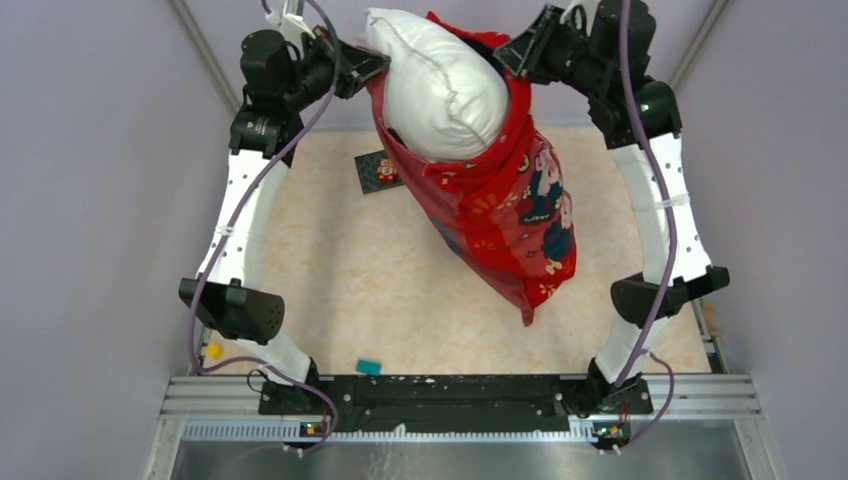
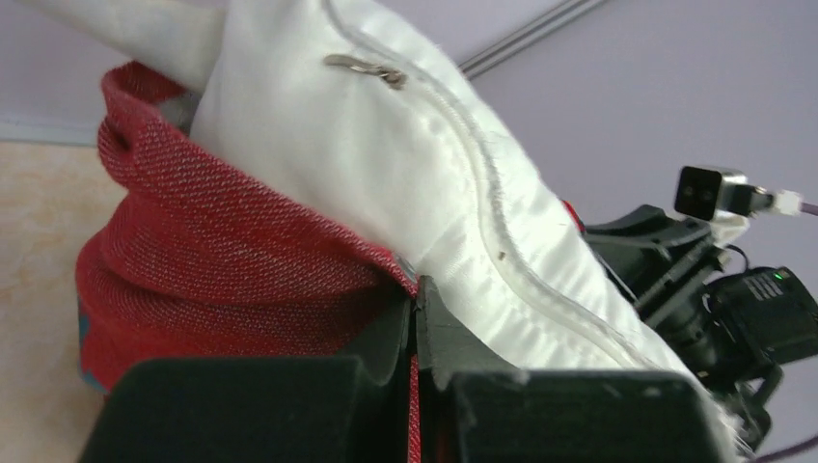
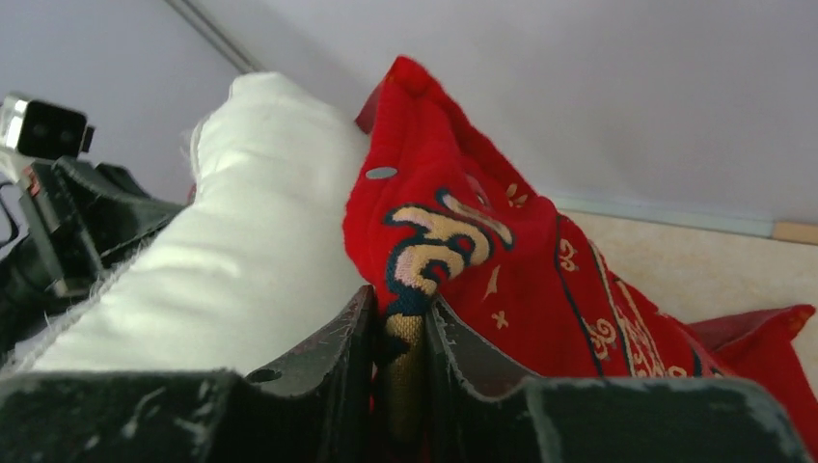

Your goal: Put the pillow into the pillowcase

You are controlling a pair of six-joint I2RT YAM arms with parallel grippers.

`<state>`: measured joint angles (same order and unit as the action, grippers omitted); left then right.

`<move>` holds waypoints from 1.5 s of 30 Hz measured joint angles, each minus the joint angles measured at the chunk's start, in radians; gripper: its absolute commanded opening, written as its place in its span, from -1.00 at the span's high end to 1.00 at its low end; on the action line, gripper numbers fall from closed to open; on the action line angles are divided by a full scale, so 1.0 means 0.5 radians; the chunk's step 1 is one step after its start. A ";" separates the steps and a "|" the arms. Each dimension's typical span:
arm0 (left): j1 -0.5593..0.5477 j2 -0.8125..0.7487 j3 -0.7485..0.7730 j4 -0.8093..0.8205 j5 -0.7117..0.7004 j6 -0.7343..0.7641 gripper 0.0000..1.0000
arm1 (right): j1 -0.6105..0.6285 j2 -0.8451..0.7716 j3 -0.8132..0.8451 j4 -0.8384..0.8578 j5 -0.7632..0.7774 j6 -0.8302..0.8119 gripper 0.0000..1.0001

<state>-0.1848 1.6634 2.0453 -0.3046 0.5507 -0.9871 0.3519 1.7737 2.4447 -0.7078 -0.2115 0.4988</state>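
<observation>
The pillow point(image 1: 440, 85) is hanging in the air above the far part of the table point(image 1: 330, 270). Its lower part is sitting inside the pillowcase point(image 1: 515, 215), and its upper end is bulging out of the mouth and leaning left. It is looking plump, soft and light. I judge it is going to squash and sag rather than keep its shape, and its plain cloth is probably dragging on the woven red case rather than sliding freely. The case is drooping limp toward the near right, so it is offering no stiffness of its own.

The best hold is looking like the hem of the case on either side of the mouth, kept wide and high so the pillow's weight is settling it downward. Pinching the pillow itself is likely to gather only loose cover.

The left gripper point(image 2: 417, 289) is pressing its jaws together on the left hem. The right gripper point(image 3: 400, 309) is showing its jaws a little apart with the printed hem bunched between them, and whether they are actually pinching it I cannot tell. A small dark card point(image 1: 378, 172) is lying on the table beneath.
</observation>
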 measured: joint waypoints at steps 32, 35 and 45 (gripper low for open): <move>-0.250 -0.362 -0.051 -0.912 -0.262 1.125 -0.43 | -0.114 -0.061 0.126 -0.027 0.452 -0.088 1.00; -0.549 -0.599 -0.251 -0.953 -0.439 1.229 -0.37 | -0.111 -0.056 0.127 -0.027 0.471 -0.092 1.00; -1.353 -0.953 -0.703 -0.995 -0.893 1.460 -0.35 | -0.110 -0.054 0.127 -0.021 0.480 -0.106 1.00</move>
<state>-0.8612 1.1870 1.6939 -0.8021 0.1043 -0.2569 0.2970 1.7466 2.5080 -0.7185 0.0284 0.4458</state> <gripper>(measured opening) 0.670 0.017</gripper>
